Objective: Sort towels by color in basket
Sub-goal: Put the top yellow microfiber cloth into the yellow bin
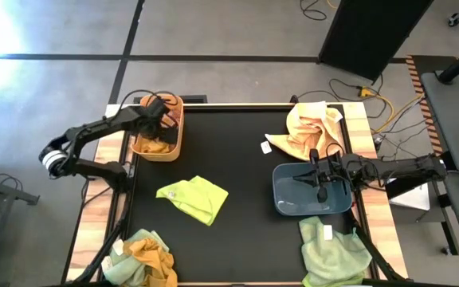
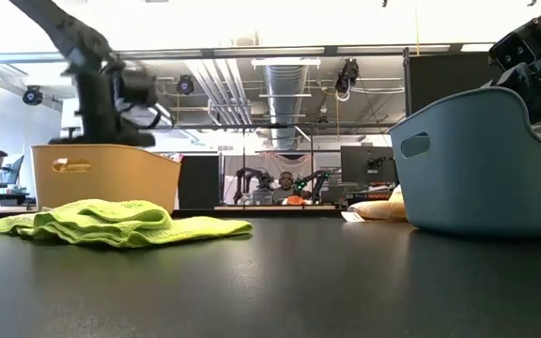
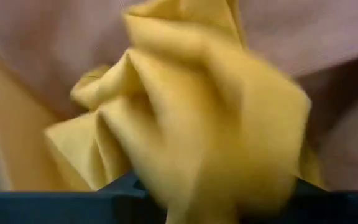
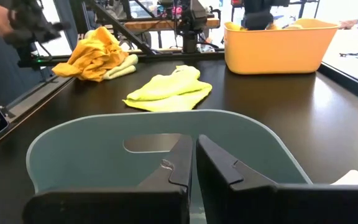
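A black counter [image 1: 245, 159] holds two baskets and several towels. At the far left stands an orange basket [image 1: 171, 143] with a mustard towel [image 1: 154, 146] bunched inside it. The left tool [image 1: 166, 113] hangs over this basket, just above the towel. In the left wrist view the mustard cloth fills the frame, right against the tool's dark base; I cannot tell whether the fingers are open or clamped on it.

On the right side sits a blue-grey basket [image 1: 287, 199], with no towel visible in it. The right tool [image 1: 319, 185] reaches into it from the right, fingers pressed together with nothing between them.

A bright green towel [image 1: 195, 197] lies flat near the middle of the counter, between the two baskets and apart from both. A peach towel [image 1: 309, 131] with a small white tag is heaped at the far right, just beyond the blue-grey basket. A pale green towel [image 1: 333, 249], also tagged, lies at the near right corner. At the near left corner a mustard-orange cloth [image 1: 154, 255] is piled on another pale green one [image 1: 126, 253].

In the low view, a person [image 2: 286, 184] sits far off in the room behind the counter.
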`<state>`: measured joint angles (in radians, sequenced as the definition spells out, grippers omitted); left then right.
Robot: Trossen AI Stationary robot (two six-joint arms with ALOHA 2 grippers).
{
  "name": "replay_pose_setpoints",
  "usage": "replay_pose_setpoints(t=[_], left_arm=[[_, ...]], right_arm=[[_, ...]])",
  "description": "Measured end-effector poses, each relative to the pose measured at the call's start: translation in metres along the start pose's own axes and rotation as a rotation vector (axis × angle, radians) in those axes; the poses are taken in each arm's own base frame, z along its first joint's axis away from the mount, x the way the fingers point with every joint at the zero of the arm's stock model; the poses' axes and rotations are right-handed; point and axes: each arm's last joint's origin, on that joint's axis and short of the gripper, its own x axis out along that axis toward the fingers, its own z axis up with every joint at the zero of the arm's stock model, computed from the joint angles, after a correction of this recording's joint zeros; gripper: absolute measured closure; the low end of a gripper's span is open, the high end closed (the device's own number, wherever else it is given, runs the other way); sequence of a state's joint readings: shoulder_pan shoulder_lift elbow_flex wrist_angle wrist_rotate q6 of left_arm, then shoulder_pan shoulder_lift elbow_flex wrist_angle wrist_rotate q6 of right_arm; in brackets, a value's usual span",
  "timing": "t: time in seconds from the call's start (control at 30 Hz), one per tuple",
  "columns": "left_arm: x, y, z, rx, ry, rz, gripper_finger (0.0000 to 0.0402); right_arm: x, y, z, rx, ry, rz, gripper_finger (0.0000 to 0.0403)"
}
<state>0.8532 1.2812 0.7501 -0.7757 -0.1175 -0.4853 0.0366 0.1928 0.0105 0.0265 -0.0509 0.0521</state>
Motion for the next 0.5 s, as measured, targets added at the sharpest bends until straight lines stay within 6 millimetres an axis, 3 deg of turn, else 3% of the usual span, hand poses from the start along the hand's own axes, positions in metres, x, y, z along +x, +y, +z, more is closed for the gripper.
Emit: replay_pose_setpoints(t=[0.13, 0.27, 0.4, 0.5], left_arm=[[0.024, 0.008, -0.008, -0.002, 0.049, -0.071, 0.029], [0.034, 0.011, -0.013, 0.008, 0.044, -0.08, 0.0291], [0.029, 0.011, -0.012, 0.043, 0.04, -0.083, 0.0278], [0.012, 0.009, -0.007, 0.065, 0.052, -0.085, 0.0256]], right_arm=[[0.0, 0.0, 0.0, 0.0, 0.0, 0.0, 0.039], [0.0, 0.0, 0.0, 0.0, 0.0, 0.0, 0.039], [0.0, 0.0, 0.0, 0.0, 0.0, 0.001, 0.039], [0.0, 0.0, 0.0, 0.0, 0.0, 0.0, 0.039]])
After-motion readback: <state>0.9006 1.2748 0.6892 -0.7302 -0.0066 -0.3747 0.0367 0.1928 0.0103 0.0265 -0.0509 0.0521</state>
